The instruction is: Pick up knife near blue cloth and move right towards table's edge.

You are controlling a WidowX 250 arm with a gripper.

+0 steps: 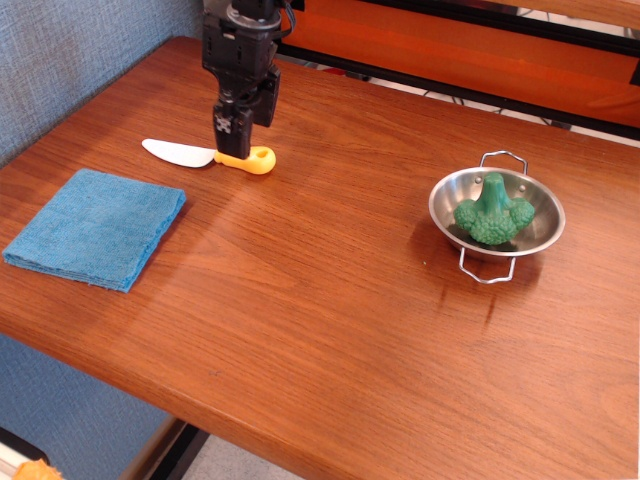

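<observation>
The knife (178, 152) lies on the table (330, 310), white blade pointing left, yellow-orange handle to the right. The blue cloth (95, 227) lies flat just in front of it, near the table's left edge. My gripper (240, 135) is directly over the near part of the handle, low above it. Its black fingers (225, 128) stand apart, one in front and one behind, and hide part of the handle. The knife still rests on the wood.
A steel bowl (442, 200) with wire handles holds a green toy broccoli (493, 212) at the right. A grey wall runs along the left side. An orange and black frame stands behind the table.
</observation>
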